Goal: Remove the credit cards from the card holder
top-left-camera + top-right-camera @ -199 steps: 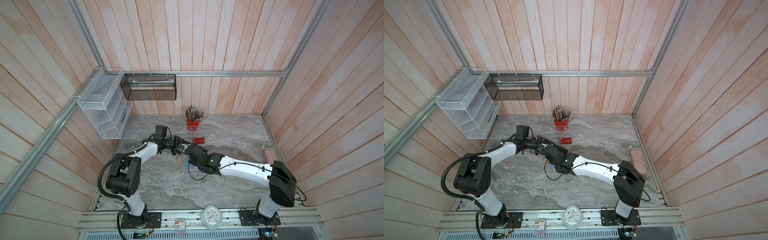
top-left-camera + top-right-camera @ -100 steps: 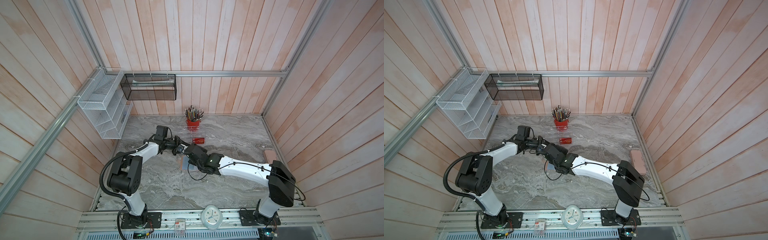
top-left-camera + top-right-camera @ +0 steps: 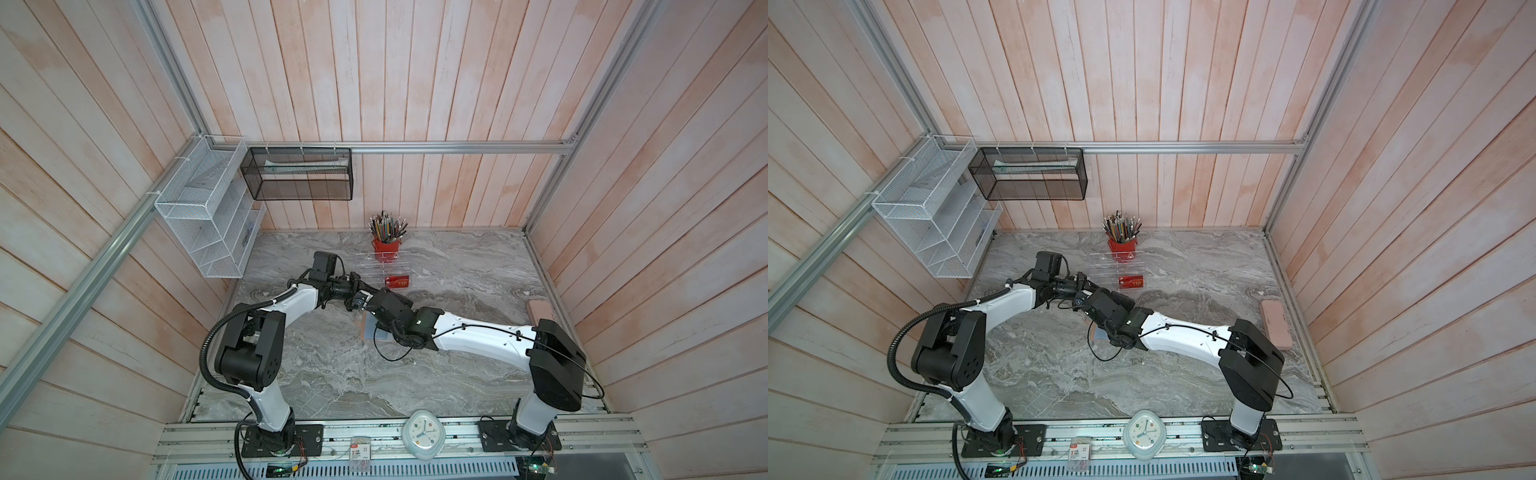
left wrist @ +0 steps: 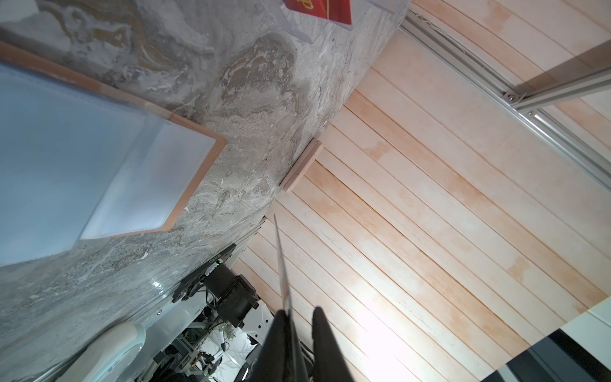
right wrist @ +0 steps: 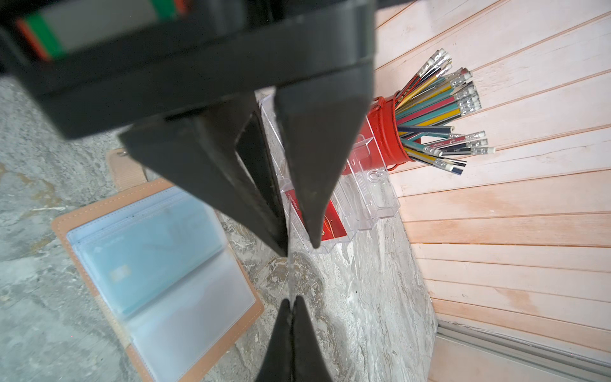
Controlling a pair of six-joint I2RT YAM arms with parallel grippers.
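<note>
A clear acrylic tiered rack (image 3: 380,269) holding a red VIP card (image 3: 397,281) stands before a red tin of pencils (image 3: 386,248) at the back of the grey marble table (image 3: 478,270). A pink oblong case (image 3: 539,309) lies by the right wall. The tan booklet card holder (image 5: 86,215) lies open, partly hidden under the right arm in both top views, a teal card (image 5: 148,258) in its sleeve. Both arms reach inward and meet near the rack. The right gripper (image 5: 291,301) pinches a thin card (image 5: 288,274) seen edge-on. The left gripper (image 5: 299,249) straddles it, one finger touching, the other just apart.

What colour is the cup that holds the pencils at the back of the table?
Red. The right wrist view shows the cup best.
</note>
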